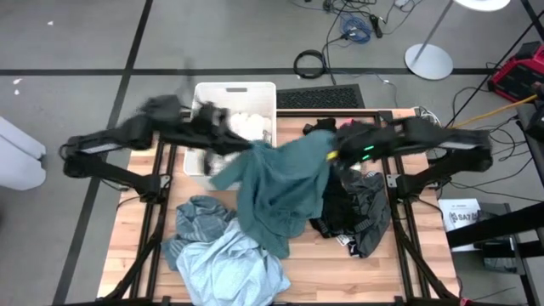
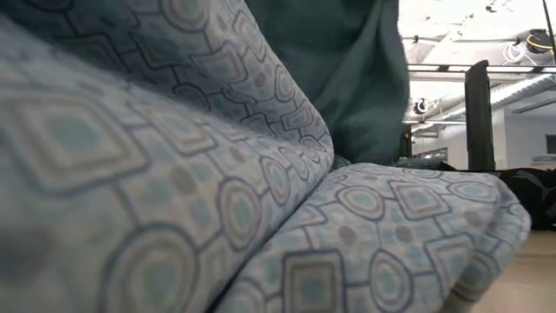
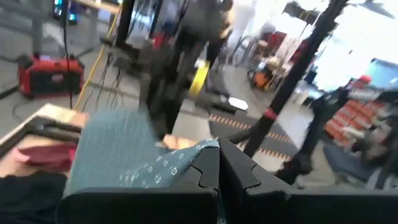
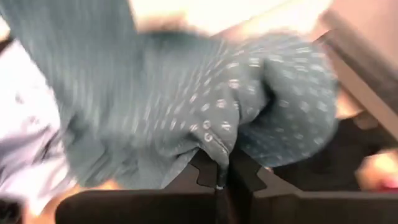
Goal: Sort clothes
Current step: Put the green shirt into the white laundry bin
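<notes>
Teal garment (image 1: 280,183) hangs stretched between both arms above mid-desk (image 1: 340,263), left pincer (image 3: 217,163) clamped on its corner near the white bin (image 1: 255,98), right pincer (image 4: 221,167) clamped on the opposite corner, long axis running left–right, remaining clothes heaped beneath.

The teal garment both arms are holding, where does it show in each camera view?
High view: teal garment at table centre, stretched between both grippers.
Low view: dark teal drape at top centre, behind the patterned blue cloth.
Left wrist view: pinched in the left gripper.
Right wrist view: pinched in the right gripper.
Shared landmark: the garment's dotted lining.
</notes>
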